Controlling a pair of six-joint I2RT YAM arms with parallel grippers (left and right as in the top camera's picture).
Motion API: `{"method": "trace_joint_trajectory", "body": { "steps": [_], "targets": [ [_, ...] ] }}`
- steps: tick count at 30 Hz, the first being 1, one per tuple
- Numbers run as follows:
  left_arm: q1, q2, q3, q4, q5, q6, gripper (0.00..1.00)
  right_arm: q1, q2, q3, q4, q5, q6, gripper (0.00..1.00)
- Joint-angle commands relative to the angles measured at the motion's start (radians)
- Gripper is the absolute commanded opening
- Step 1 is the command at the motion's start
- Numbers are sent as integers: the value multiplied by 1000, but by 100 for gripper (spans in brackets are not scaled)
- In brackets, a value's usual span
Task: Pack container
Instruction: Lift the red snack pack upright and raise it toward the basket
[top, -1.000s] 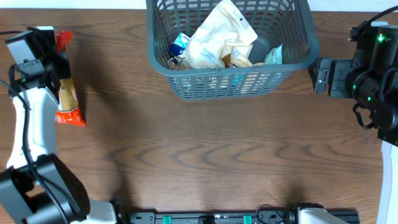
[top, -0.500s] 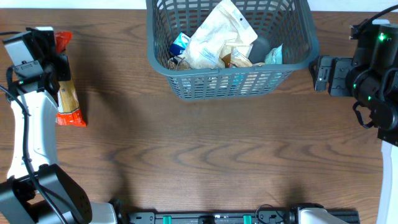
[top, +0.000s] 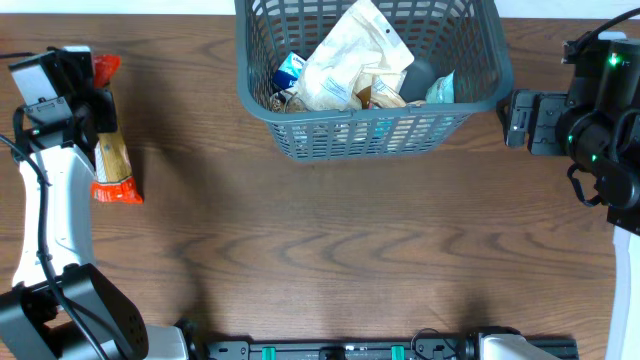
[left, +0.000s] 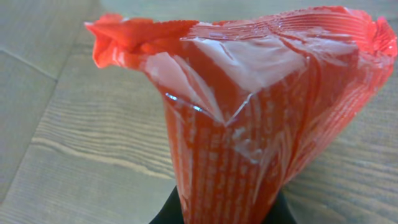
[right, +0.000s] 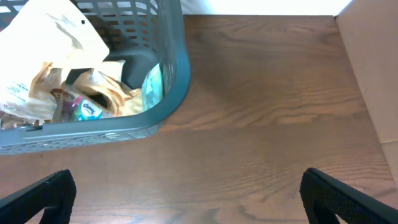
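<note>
Nearest the arm bases, the brown wooden surface (top: 330, 260) is bare, which leaves a free lane from either side towards the basket.

Left side, mid-depth: left end effector (top: 88, 108) is closed on a red snack packet (top: 112, 165). In the left wrist view the packet's crimped red film fills the frame and is pinched between the dark fingertips (left: 168, 214) at the bottom edge. The grip sits partway along the packet, so both red ends stick out. Judgement: a pinch across the flat film is what the long, thin shape allows, and it should carry without crushing the contents. Cannot tell whether the near end is clear of the surface.

Right side, similar depth: right end effector (top: 517, 121) is wide open and holds nothing; the right wrist view shows only wood between its fingertips (right: 37, 196). It sits just beside the basket's right end, facing it. Judgement: parked out of the way of the left arm's approach.

Far edge, centre: the container (top: 370, 135), a dark grey lattice basket, stands upright, well apart from the red packet. It already holds a large cream pouch (top: 350, 55), a blue-and-white packet (top: 290, 70) and a teal packet (top: 440, 88), so packing is partly done. Judgement: the next move is a lift over the left wall, releasing onto the pile.
</note>
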Motion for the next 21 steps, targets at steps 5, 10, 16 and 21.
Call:
{"method": "trace_joint_trajectory", "body": {
  "steps": [5,10,16,21],
  "targets": [
    [-22,-110,53,47,-1,-13,6,5,9,-1,3,-5,13,99],
    [-57,-163,53,61,-1,-13,6,5,19,-1,2,-5,13,99],
    [-105,-233,53,93,-1,-13,6,5,25,-1,0,-5,13,99],
    [-147,-291,53,167,-1,-13,6,5,25,-1,2,-5,13,99]
  ]
}}
